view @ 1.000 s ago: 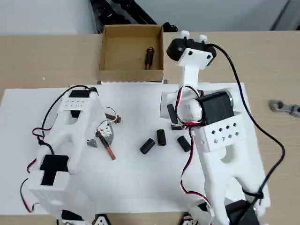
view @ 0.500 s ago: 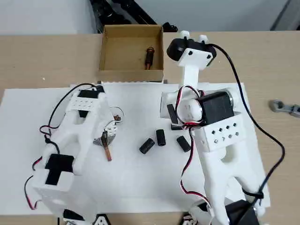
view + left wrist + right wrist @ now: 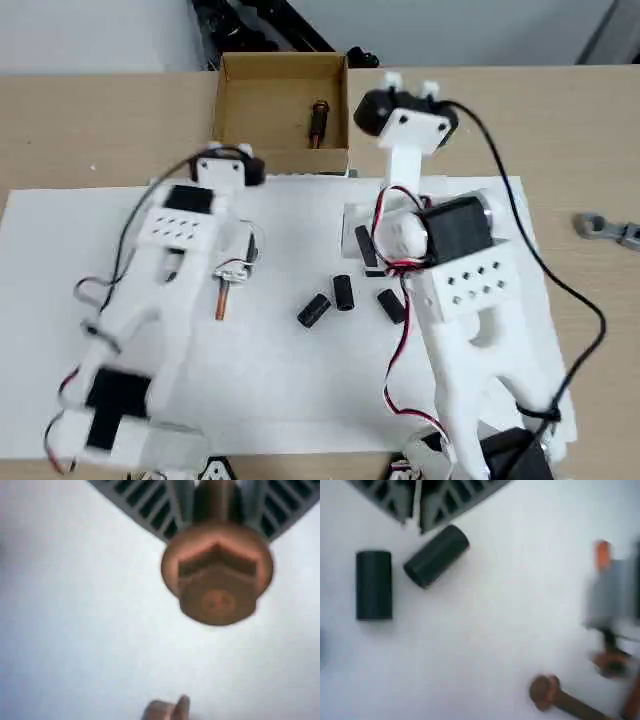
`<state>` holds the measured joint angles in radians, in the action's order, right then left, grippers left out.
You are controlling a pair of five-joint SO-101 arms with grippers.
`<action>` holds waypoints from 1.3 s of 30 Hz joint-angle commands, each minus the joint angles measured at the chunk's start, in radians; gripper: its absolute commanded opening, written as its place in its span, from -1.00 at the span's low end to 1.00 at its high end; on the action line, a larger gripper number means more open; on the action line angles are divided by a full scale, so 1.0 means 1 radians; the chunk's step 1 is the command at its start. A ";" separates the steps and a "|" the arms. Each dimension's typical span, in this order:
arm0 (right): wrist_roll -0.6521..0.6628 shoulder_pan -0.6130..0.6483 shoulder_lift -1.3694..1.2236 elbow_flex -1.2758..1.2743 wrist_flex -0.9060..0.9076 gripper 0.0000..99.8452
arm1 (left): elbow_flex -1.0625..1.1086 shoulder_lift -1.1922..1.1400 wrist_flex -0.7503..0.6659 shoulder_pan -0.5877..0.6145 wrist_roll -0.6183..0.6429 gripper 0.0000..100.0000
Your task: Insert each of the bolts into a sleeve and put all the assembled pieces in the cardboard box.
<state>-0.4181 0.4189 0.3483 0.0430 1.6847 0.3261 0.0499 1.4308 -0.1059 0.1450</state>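
Bolt [image 3: 217,580] is squeezed tight in my left jaws, and my left wrist view shows its six-sided head up close. From up high, the same bolt looks like a thin copper stick at the tip of my left arm, over the white sheet [image 3: 280,400]. The high view also shows the cardboard box [image 3: 280,160] at the far edge of the sheet, with one finished piece [image 3: 318,122] lying inside. Three black sleeves [image 3: 343,292] lie near each other between my arms. My right jaws are pressed together on nothing, just beside two sleeves in my right wrist view. That view also shows a second bolt [image 3: 555,695] lying flat.
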 commanded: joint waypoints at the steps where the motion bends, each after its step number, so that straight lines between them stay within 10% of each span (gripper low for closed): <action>1: -0.009 0.008 0.018 -0.098 -0.025 -0.98 | -0.012 0.229 0.020 -0.006 -0.068 -0.99; 28: 0.003 -0.085 -0.174 -0.354 -0.300 -0.79 | 0.001 1.059 0.064 -0.003 -0.107 -0.99; 39: 0.339 -0.088 -0.122 -0.354 -0.094 -0.78 | 0.111 1.146 0.060 -0.003 -0.219 -0.99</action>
<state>-0.1527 0.3422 0.1703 -0.3207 1.5620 0.4381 1.1715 1.4922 -0.1089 -0.0652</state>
